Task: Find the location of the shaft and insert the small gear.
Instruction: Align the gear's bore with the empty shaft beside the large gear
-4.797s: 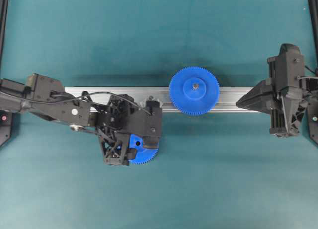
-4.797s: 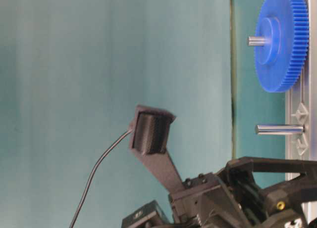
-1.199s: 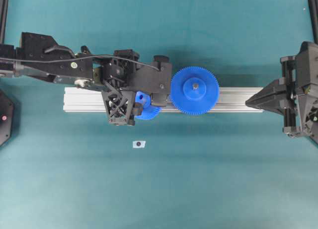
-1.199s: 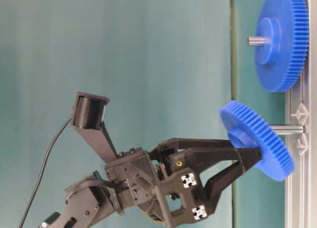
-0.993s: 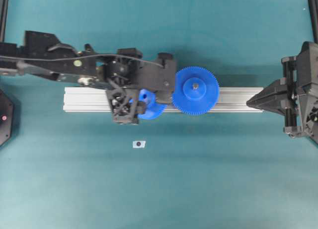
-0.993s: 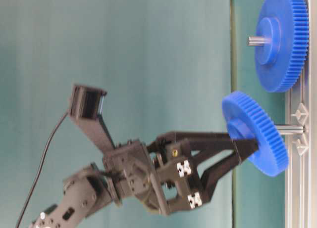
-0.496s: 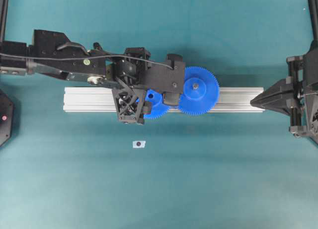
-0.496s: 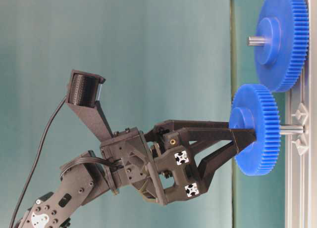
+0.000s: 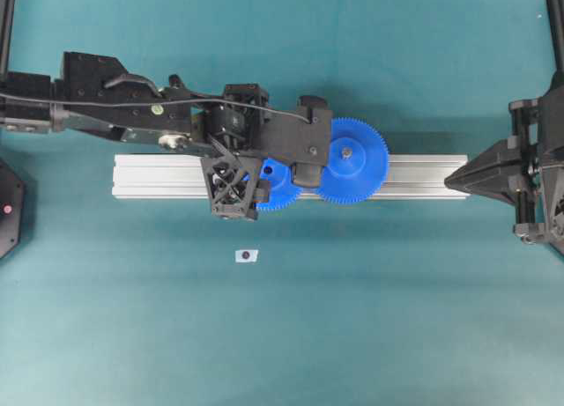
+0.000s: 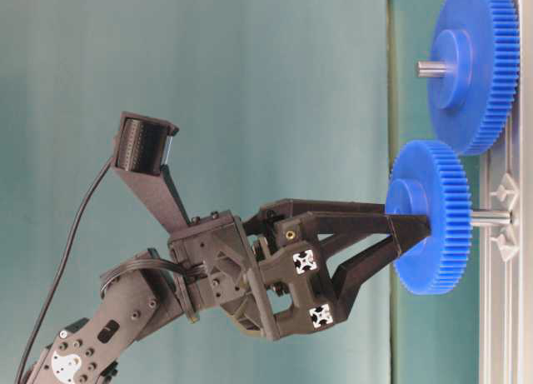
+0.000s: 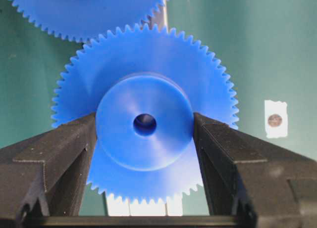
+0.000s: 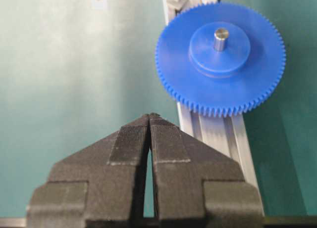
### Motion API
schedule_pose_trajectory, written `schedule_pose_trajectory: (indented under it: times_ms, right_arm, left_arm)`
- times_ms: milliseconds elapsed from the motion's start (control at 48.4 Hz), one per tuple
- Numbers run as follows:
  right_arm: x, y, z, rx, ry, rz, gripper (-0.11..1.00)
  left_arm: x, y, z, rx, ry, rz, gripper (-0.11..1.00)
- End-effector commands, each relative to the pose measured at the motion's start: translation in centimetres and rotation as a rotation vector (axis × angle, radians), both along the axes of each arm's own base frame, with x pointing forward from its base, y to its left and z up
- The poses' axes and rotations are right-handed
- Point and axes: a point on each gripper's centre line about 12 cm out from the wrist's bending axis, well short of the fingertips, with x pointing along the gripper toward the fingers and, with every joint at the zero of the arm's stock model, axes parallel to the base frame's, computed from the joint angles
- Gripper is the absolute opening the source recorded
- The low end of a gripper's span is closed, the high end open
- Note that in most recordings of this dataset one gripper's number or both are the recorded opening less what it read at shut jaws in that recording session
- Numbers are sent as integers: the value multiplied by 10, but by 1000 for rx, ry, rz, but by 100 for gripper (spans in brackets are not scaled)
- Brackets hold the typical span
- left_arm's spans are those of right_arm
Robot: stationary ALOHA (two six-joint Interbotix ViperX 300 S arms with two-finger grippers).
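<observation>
Blue plastic, the small gear (image 10: pixel 432 216) now sits square on the shaft (image 10: pixel 491 218), its face parallel to the aluminium rail (image 9: pixel 159 177); a second ago it hung tilted with only its bore at the shaft tip. It has slid further down since, and its teeth still stand farther from the rail than those of the large gear (image 10: pixel 473 67). Judged from this, the shaft has been found and insertion is under way but not finished: a gap to the rail remains in the table-level view.

The left claw (image 11: pixel 144 126) pinches the small gear by its raised hub, one finger (image 11: pixel 59 149) on each side. The right claw (image 12: pixel 149 134) is pressed together, holds nothing, and waits near the right end of the rail, well apart from both gears.

Limits of view:
- From overhead, the left arm covers most of the small gear and all of the shaft.
- In the left wrist view the bore shows dark; the shaft inside cannot be made out.
- Whether the two sets of teeth will mesh cannot be told.
- A small white tag (image 9: pixel 247 255) with a dark dot lies on the desk toward its near edge; its purpose is unclear.
</observation>
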Motion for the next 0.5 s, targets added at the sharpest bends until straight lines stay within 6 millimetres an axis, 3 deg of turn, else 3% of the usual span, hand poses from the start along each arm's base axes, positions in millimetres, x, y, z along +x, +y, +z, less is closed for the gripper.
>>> schedule_pose_trajectory:
  times_ms: [0, 145, 476]
  right_arm:
    - [2, 0, 3, 9, -12, -7, 6]
    - [2, 0, 3, 9, -11, -6, 6]
    - [1, 0, 2, 9, -11, -7, 6]
  left_arm:
    - [3, 0, 7, 5, -23, -3, 66]
    - [2, 2, 5, 4, -12, 3, 82]
    - [2, 16, 10, 6, -15, 34, 79]
